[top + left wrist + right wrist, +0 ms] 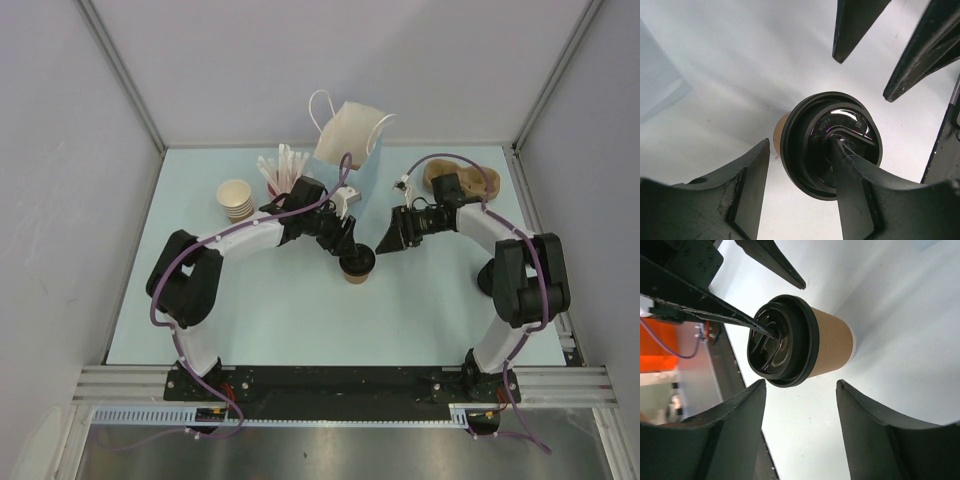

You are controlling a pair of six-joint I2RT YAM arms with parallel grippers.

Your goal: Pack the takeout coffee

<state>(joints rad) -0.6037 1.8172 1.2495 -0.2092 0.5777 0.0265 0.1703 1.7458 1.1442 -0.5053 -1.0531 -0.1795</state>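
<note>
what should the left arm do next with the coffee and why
Probably nudge the left gripper sideways until the takeout coffee sits between its fingers. One finger rests on the black lid, the other stands off beside the cup, so closing now would likely miss. The right gripper is open, clear of the cup.

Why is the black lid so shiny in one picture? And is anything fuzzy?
Left wrist view: light bounces off the glossy lid as a bright white-purple glare. Right wrist view: the coffee cup is sharp, but the orange background at the left edge is blurry. Top view: even light, only soft shadows on the table.
</note>
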